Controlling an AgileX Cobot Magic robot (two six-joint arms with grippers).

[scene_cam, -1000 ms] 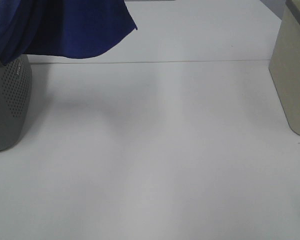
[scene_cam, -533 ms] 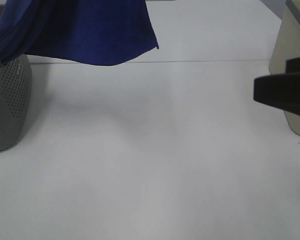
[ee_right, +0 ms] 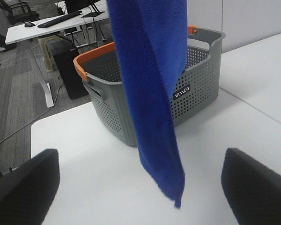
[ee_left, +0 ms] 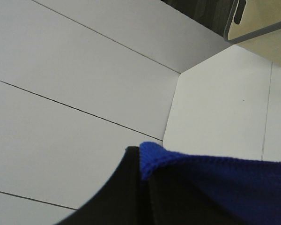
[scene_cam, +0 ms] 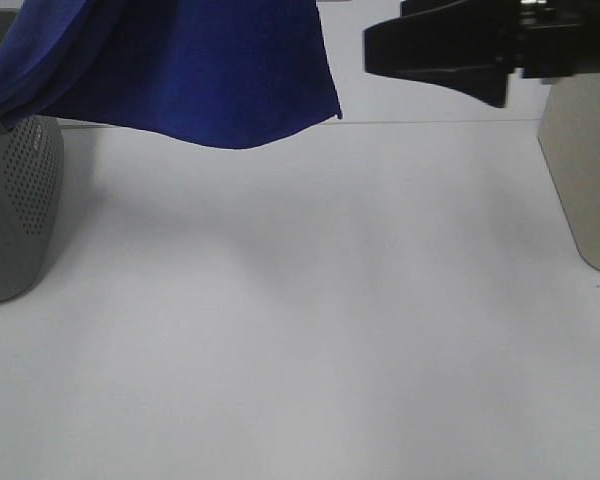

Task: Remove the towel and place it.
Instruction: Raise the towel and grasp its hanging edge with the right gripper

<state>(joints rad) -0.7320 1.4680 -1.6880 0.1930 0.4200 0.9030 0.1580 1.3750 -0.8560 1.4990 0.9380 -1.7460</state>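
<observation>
One new arrival: the right gripper (scene_cam: 385, 40), jaws wide, nears the towel (scene_cam: 180, 70) that the left gripper (ee_left: 143, 183) holds above the grey basket (scene_cam: 15, 210), likely for a second grasp.

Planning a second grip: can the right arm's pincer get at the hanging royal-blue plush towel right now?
Probably yes: the open right pincer faces the royal-blue plush towel, with nothing visible between them.

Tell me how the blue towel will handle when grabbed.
Likely floppy: the towel hangs limp from the left gripper. Probably light, since a pinch on one edge lifts it. Its free lower corner may swing if touched.
</observation>
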